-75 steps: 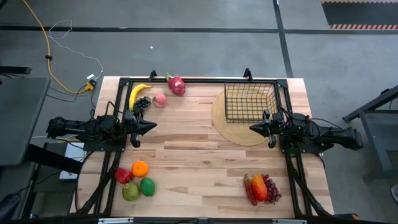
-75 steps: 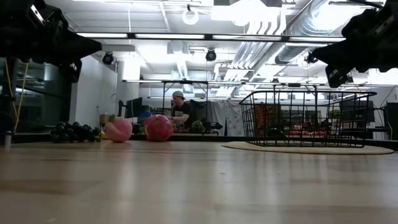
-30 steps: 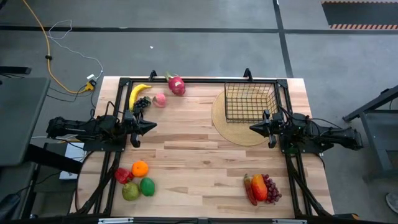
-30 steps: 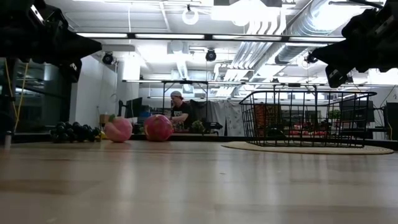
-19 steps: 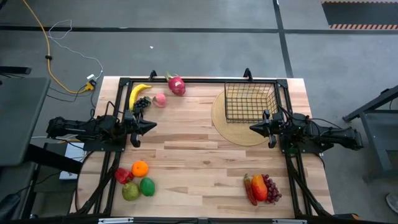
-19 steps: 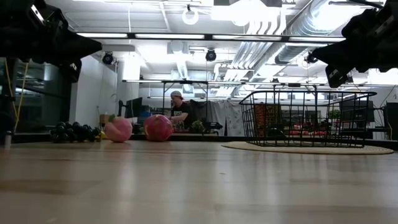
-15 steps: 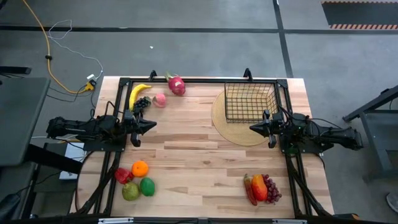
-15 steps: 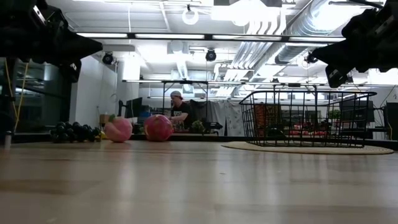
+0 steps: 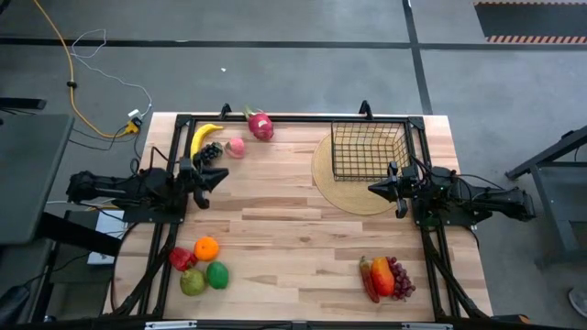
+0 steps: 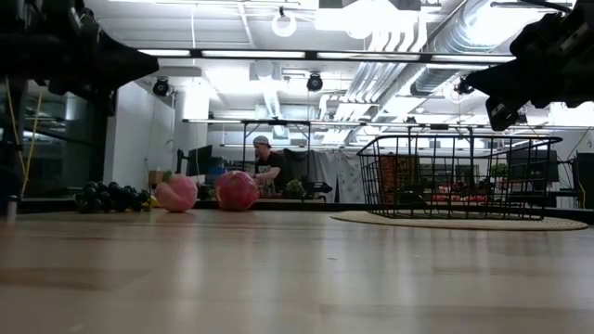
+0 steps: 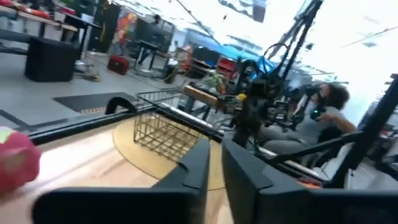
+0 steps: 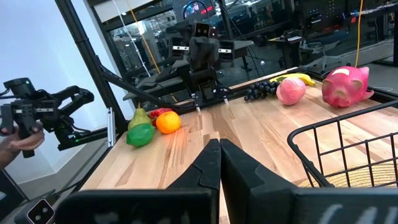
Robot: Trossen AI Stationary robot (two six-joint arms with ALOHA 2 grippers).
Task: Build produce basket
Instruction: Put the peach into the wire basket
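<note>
The black wire basket (image 9: 367,151) stands on a flat round tan disc (image 9: 341,196) at the far right. A banana (image 9: 204,137), dark grapes (image 9: 211,152), a pink round fruit (image 9: 236,147) and a pink dragon fruit (image 9: 260,125) lie at the far left. An orange (image 9: 206,247), a red pepper (image 9: 182,259) and two green fruits (image 9: 204,278) lie at the near left. My left gripper (image 9: 223,175) hovers just near of the grapes, its fingers (image 11: 200,163) a narrow gap apart. My right gripper (image 9: 371,189) is shut and empty, above the disc's near edge.
A small heap of red, orange and purple produce (image 9: 386,277) lies at the near right. Bare wood spans the table's middle (image 9: 293,220). A black frame (image 9: 275,117) runs along the table's edges. A person sits in the room beyond (image 10: 269,167).
My left gripper has swung a little toward the table's far edge and the grapes, its tip turning that way. My right gripper and all the produce have kept still.
</note>
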